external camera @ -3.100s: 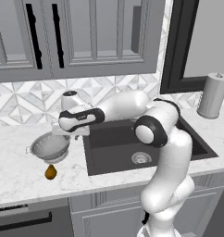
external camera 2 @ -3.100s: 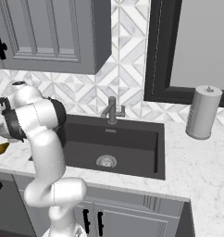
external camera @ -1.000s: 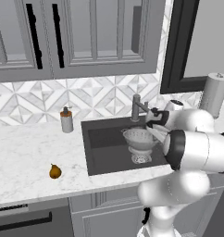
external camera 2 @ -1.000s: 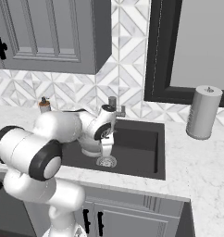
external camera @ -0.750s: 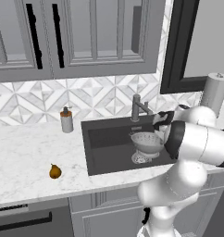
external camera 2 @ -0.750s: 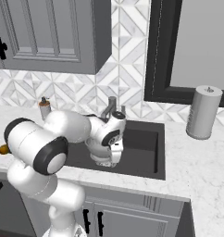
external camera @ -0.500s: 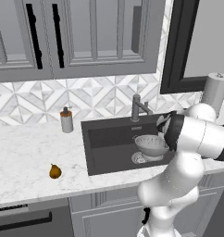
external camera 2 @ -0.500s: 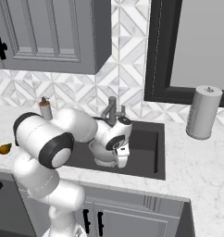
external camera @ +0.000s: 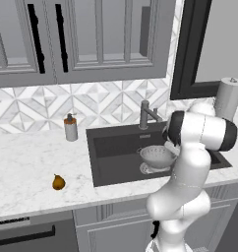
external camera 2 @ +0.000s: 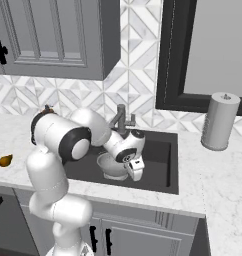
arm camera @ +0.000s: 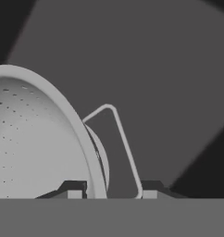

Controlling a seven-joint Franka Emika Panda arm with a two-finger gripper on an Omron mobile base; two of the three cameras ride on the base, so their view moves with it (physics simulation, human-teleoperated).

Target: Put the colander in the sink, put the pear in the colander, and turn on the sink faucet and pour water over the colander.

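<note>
Your white marble desk (external camera: 27, 167) holds a dark sink (external camera: 116, 147) where the silver colander (external camera: 158, 156) sits upright over the drain, your jaws (arm camera: 109, 190) open at its rim beside one handle, while the small pear (external camera: 58, 182) lies on the desk, well left.

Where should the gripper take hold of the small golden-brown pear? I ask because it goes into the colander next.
Grip the small golden-brown pear across its wider body, coming from above: it lies on its side on the white marble counter, narrow top sideways, with open space around it.
</note>
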